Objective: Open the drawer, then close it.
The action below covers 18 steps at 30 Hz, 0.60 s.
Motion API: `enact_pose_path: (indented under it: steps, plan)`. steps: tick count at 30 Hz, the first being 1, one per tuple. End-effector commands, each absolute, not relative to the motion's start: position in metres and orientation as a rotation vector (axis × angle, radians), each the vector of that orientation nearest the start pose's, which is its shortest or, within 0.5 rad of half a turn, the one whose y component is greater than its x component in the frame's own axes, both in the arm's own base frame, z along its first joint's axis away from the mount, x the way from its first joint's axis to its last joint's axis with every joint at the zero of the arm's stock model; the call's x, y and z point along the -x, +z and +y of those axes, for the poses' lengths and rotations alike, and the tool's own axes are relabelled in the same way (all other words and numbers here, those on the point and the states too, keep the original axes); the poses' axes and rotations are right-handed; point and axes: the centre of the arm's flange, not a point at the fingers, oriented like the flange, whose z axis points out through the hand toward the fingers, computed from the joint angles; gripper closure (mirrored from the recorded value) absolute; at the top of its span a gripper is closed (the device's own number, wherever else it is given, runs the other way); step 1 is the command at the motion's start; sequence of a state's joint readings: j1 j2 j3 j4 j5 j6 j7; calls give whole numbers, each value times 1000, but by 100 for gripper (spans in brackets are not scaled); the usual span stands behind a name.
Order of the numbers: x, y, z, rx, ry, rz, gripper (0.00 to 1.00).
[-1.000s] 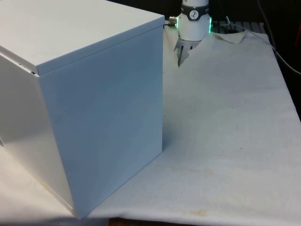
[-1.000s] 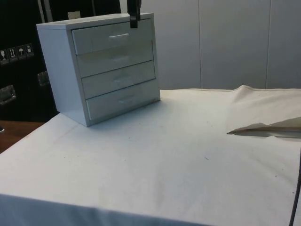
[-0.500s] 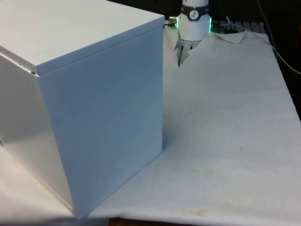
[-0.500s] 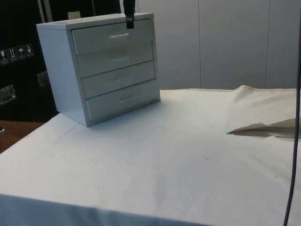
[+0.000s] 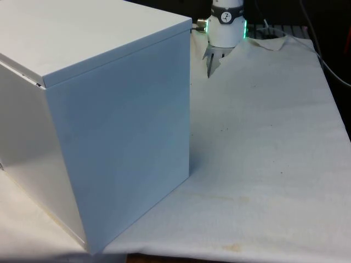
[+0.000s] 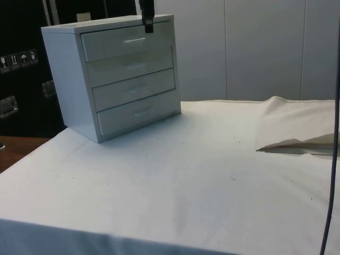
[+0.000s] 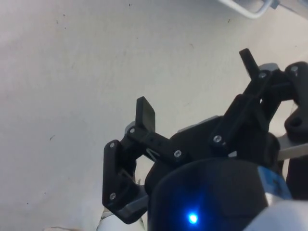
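while top drawer sits slightly out, other three shut, chest (image 6: 119,79) at desk's (image 6: 202,175) end, tool (image 7: 195,82) spread wide, empty, hovers just above top drawer handle (image 6: 134,40), likely lining up pull.

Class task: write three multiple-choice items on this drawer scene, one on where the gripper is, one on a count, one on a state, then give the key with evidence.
1. Where is the gripper?
A. up by the chest's top front edge
B. on the cloth
C. at the bottom drawer

2. How many drawers has the chest of drawers?
A. two
B. four
C. six

3. How are the drawers?
A. top one slightly pulled out
B. bottom one removed
C. all closed

Key: 1 A, the side view shows it above the top drawer. 2 B, four fronts are stacked. 3 A, the top front sits slightly out.
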<state>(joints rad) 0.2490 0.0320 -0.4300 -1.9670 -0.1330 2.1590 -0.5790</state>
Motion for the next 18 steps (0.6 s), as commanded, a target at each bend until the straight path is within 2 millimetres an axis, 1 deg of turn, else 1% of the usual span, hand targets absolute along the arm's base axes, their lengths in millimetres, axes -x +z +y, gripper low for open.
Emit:
enact_pose_path:
  steps: [1, 5, 6, 7, 15, 16, 18]
  plan:
    - [-570, 471, -107, 3215, -183, -795, 0]
    - [-570, 469, -106, 3201, -175, -843, 0]
    - [-570, 470, -107, 3210, -162, -827, 0]
    - [-571, 468, -106, 3193, -173, -866, 0]
    - [-574, 466, -107, 3170, -172, -956, 0]
    - [-572, 466, -107, 3178, -157, -946, 0]
    - [-575, 466, -107, 3162, -180, -993, 0]
